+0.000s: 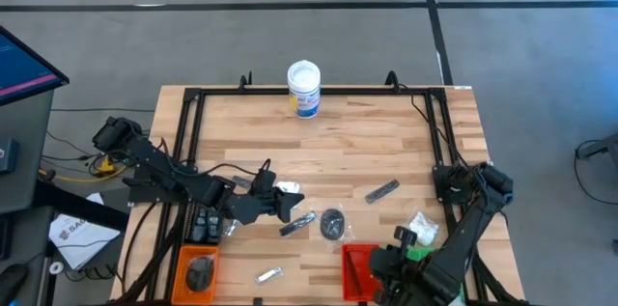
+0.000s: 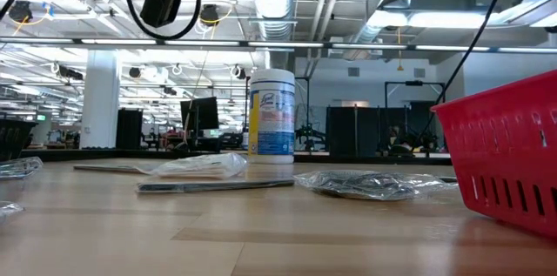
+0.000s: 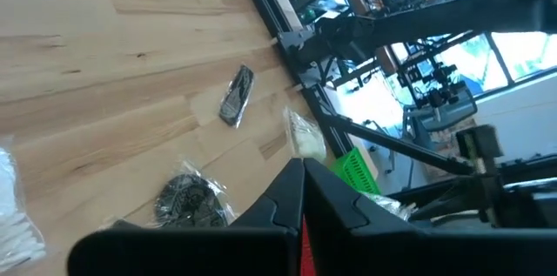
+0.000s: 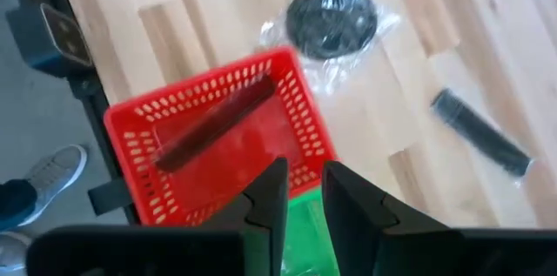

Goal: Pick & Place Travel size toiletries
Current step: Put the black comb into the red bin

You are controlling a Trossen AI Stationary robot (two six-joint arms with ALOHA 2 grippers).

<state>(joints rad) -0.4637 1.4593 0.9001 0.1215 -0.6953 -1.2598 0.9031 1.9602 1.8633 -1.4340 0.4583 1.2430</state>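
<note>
The red tray sits closest to the low camera, a dark stick already lying in it. The right gripper hangs above it, fingers slightly parted, gripping nothing visible. The left gripper, fingers closed and empty, hovers near the dark disc packet. Crinkly packets could slip or drag neighbours such as the black stick. The white tub stands well apart; the orange tray holds 1 dark item.

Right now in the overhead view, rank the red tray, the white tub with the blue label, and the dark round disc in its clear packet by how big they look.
1. Red tray, though the right arm covers part of it.
2. White tub; standing upright, so mainly its top shows.
3. Dark round disc, smallest, though its clear wrapper spreads a little wider.
</note>
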